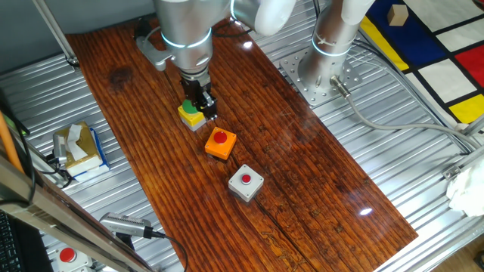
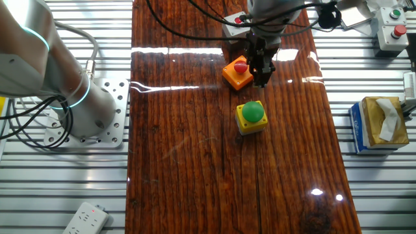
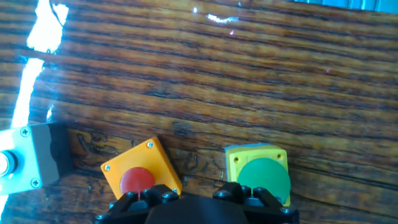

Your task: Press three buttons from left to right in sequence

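Three button boxes stand in a diagonal row on the wooden table (image 1: 318, 174). The yellow box with green cap (image 1: 192, 113) (image 2: 251, 116) (image 3: 261, 174) is at one end. The orange box with red cap (image 1: 220, 143) (image 2: 238, 71) (image 3: 140, 174) is in the middle. The grey box with red cap (image 1: 246, 183) (image 3: 28, 158) is at the other end; it also shows in the other fixed view (image 2: 234, 23), partly hidden behind the hand. My gripper (image 1: 209, 114) (image 2: 262, 82) points down, well above the table between the yellow and orange boxes. Its fingertips show at the bottom of the hand view.
A tissue box (image 1: 79, 147) (image 2: 382, 123) sits on the metal surface beside the table. A whitish box with a red button (image 1: 68, 257) is at the corner. More button boxes (image 2: 393, 26) and a power strip (image 2: 84, 218) lie off the wood. The arm's base (image 1: 325, 68) stands nearby.
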{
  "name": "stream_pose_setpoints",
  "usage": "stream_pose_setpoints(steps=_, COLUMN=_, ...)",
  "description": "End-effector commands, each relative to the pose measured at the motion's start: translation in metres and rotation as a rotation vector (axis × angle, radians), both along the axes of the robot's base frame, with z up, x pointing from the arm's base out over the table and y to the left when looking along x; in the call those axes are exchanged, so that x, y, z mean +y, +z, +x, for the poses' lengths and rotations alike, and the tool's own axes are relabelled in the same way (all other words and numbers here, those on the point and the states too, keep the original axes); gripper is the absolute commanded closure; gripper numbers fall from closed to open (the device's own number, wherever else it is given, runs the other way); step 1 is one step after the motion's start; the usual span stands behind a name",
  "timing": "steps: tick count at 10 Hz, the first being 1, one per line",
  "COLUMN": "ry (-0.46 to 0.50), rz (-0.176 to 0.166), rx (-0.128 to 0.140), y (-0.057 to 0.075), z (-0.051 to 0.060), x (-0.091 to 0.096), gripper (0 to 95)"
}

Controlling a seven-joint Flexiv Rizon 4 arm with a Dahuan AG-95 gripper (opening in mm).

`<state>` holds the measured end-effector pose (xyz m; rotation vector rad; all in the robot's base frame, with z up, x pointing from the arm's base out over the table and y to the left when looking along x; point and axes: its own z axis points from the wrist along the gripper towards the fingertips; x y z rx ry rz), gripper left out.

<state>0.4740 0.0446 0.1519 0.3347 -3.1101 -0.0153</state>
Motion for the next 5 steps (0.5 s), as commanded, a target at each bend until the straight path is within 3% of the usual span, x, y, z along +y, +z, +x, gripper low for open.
stream_pose_setpoints(steps=1, ry=0.014, rz=0.005, rx=-0.003, y=-0.002, z=0.004, x=0.002, gripper=38.0)
stream_pose_setpoints(steps=3, ry=-0.023, rz=0.01, rx=-0.006, y=-0.002, z=0.016, x=0.019, gripper=38.0)
stream_pose_setpoints(steps=5, ry=-0.057, rz=0.019, rx=-0.018, y=0.001, z=0.03, x=0.05, gripper=38.0)
